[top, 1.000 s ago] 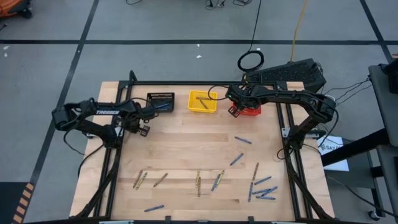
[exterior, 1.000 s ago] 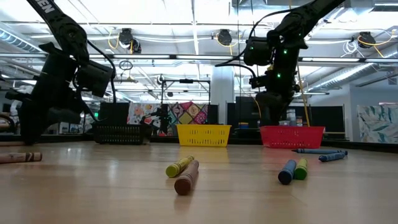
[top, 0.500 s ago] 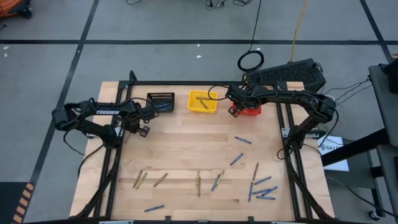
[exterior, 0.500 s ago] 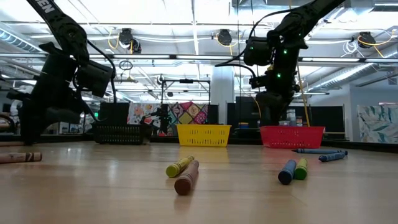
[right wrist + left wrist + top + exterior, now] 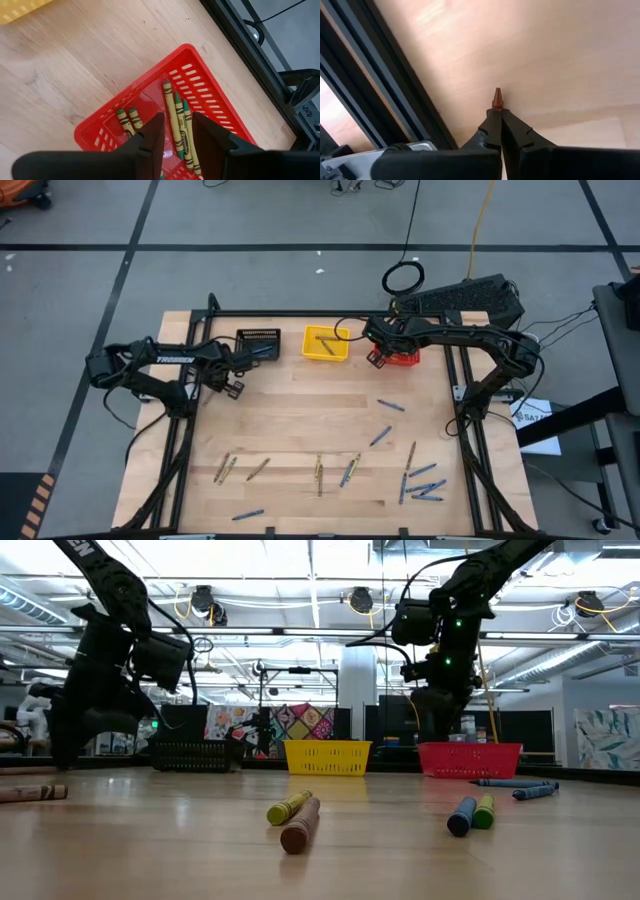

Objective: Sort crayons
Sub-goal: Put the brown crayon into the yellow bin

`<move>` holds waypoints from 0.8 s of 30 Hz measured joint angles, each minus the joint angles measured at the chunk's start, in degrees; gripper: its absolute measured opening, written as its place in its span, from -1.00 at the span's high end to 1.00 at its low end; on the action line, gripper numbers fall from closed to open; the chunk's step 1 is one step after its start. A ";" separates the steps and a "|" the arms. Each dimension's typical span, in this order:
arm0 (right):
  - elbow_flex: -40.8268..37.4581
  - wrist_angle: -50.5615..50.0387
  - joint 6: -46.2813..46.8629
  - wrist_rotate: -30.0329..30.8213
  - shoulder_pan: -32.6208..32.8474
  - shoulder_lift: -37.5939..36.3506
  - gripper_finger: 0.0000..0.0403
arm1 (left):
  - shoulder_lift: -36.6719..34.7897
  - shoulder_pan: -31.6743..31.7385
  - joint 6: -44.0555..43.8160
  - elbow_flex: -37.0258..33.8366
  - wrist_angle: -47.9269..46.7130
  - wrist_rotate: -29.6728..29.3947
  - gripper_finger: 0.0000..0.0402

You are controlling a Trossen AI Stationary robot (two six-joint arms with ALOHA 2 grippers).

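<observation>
My left gripper point(image 5: 233, 386) hangs over the table's left side, just nearer than the black basket point(image 5: 258, 343). It is shut on nothing, over a brown crayon whose pointed tip point(image 5: 497, 97) sticks out past the fingertips. My right gripper point(image 5: 178, 117) is open above the red basket point(image 5: 150, 70), nothing between its fingers. Olive-green crayons point(image 5: 170, 100) lie on that basket's floor. Several blue, olive and brown crayons point(image 5: 380, 437) lie flat across the near half of the table. My left gripper holds nothing between its two fingers point(image 5: 492, 122). The fingers slant steeply down from above over the crayon. The fingers hide the rest of it. Whether the tip touches the table I cannot tell.
A yellow basket point(image 5: 325, 343) with a crayon in it stands between the black and red ones along the far edge. Black frame rails point(image 5: 175, 450) run down both table sides. Loose crayons cluster at the near right point(image 5: 425, 485). A person point(image 5: 30, 705) shows beyond the table's left.
My left hand has turned a little about its own line and stays shut, empty. My right arm has kept still.
</observation>
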 joint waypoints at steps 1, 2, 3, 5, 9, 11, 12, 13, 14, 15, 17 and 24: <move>0.00 0.18 0.00 -0.02 0.00 0.00 0.57 | 0.00 -0.47 -0.01 0.16 -0.03 0.40 0.98; 0.00 0.36 0.02 -0.02 0.00 0.00 0.57 | 0.00 -0.98 -0.11 0.31 -0.21 0.54 0.99; 0.00 0.47 0.01 -0.02 0.00 0.00 0.57 | -0.02 -1.35 -0.13 0.45 -0.23 0.74 0.99; 0.00 0.85 0.00 -0.02 0.00 0.00 0.57 | -0.02 -2.10 -0.15 0.67 -0.44 0.80 0.99; 0.00 1.08 -0.11 -0.04 0.00 0.00 0.57 | -0.04 -3.44 -0.42 1.46 -0.58 1.16 0.99; 0.00 1.08 -0.11 -0.04 0.00 0.00 0.57 | -0.04 -3.83 -0.42 1.87 -0.66 2.03 1.00; 0.00 1.08 -0.11 -0.04 0.00 0.00 0.57 | -0.04 -4.13 -0.44 2.11 -0.75 2.30 1.00; 0.00 1.08 -0.11 -0.04 0.00 0.00 0.57 | -0.04 -4.40 -0.42 2.36 -0.98 2.30 1.00; 0.00 1.08 -0.11 -0.04 0.00 0.00 0.57 | -0.04 -4.63 -0.42 2.71 -1.56 2.30 1.00; 0.00 1.08 -0.13 -0.04 0.00 0.00 0.57 | -0.04 -4.87 -0.42 3.18 -2.53 2.34 1.00; 0.00 1.08 -0.13 -0.04 0.00 0.00 0.57 | -0.04 -5.25 -0.42 4.37 -4.70 2.33 1.00; 0.00 1.32 -0.13 -0.07 0.00 0.00 0.57 | -0.13 -6.39 -0.04 8.10 -8.91 2.21 1.00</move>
